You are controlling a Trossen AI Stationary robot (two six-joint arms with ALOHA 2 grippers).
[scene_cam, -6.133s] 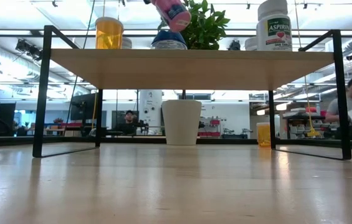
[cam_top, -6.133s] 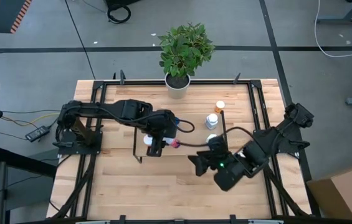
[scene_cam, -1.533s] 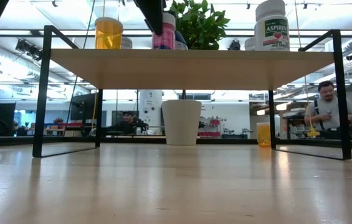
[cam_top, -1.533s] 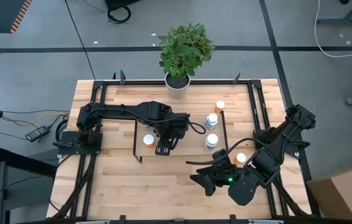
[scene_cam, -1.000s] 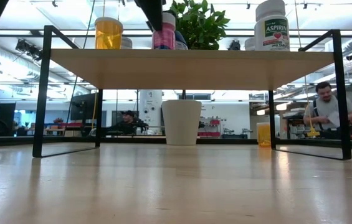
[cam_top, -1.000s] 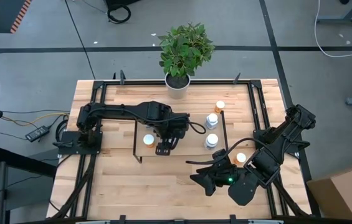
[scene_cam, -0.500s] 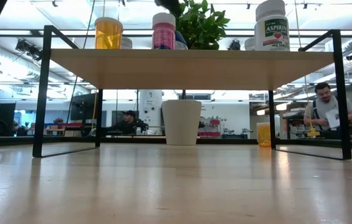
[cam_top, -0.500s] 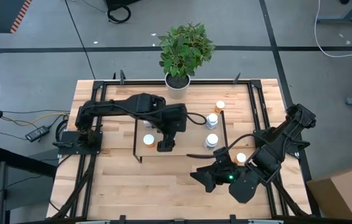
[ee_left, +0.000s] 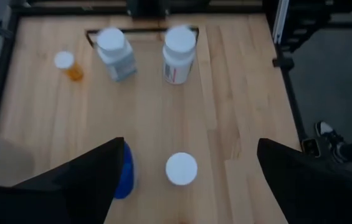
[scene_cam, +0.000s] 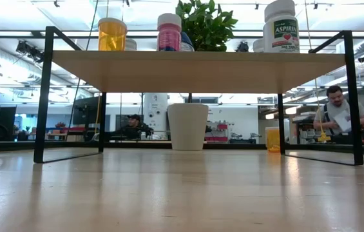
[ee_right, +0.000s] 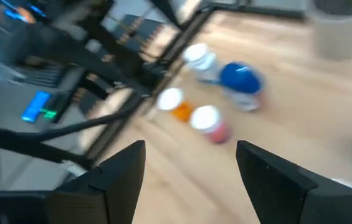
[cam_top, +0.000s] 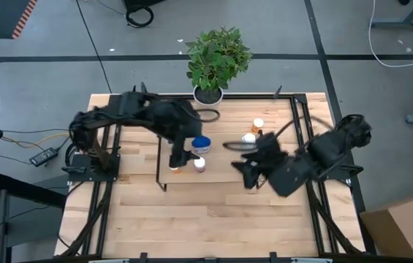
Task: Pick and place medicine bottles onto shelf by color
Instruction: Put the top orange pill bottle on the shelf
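Shelf (cam_top: 217,174) with released pink bottle (cam_top: 199,164)

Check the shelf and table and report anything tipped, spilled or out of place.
Nothing stands out. On the shelf, the orange bottle, the pink bottle and the aspirin bottle all stand upright, apart from one another. Nothing looks spilled. Both grippers hang open, holding nothing: left gripper, right gripper.

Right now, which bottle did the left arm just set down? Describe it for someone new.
Find the shelf on the table. On it, beside the orange-bodied bottle, stands the pink bottle with a white cap. It is the only pink one there.
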